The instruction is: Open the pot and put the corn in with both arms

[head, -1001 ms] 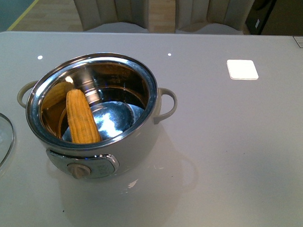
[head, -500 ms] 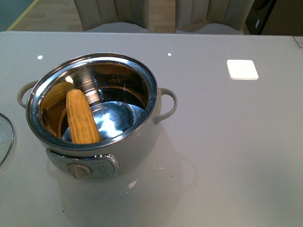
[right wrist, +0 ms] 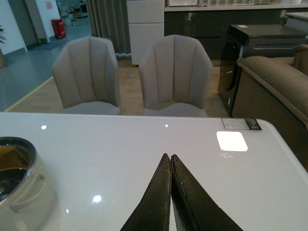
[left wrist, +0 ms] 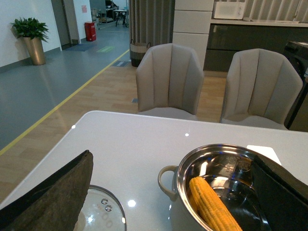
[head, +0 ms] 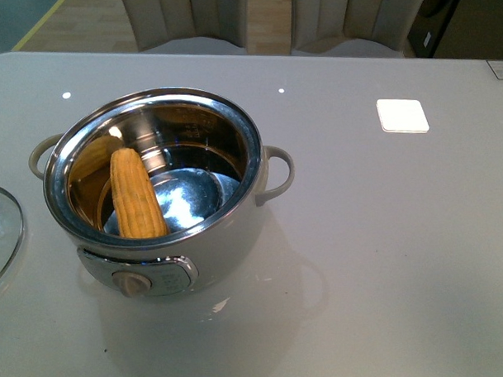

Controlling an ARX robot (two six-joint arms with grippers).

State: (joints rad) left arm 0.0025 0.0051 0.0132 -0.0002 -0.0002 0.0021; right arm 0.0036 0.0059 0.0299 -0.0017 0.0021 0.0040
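The cream-white pot (head: 228,239) stands uncovered on the left part of the table, its knob panel facing me. The yellow corn (head: 136,195) leans inside it against the near-left steel wall, tapered end up. Neither arm shows in the front view. In the left wrist view my left gripper (left wrist: 172,156) is open and holds nothing; its fingers spread wide above the pot (left wrist: 168,180) and the corn (left wrist: 214,207). My right gripper (right wrist: 168,156) is shut on nothing over bare table, to the right of the pot (right wrist: 21,192).
The glass lid (head: 1,230) lies flat on the table left of the pot, also seen as the lid (left wrist: 103,211) under the left finger. A white square patch (head: 402,114) sits at the back right. Two beige chairs (right wrist: 130,72) stand behind the table's far edge.
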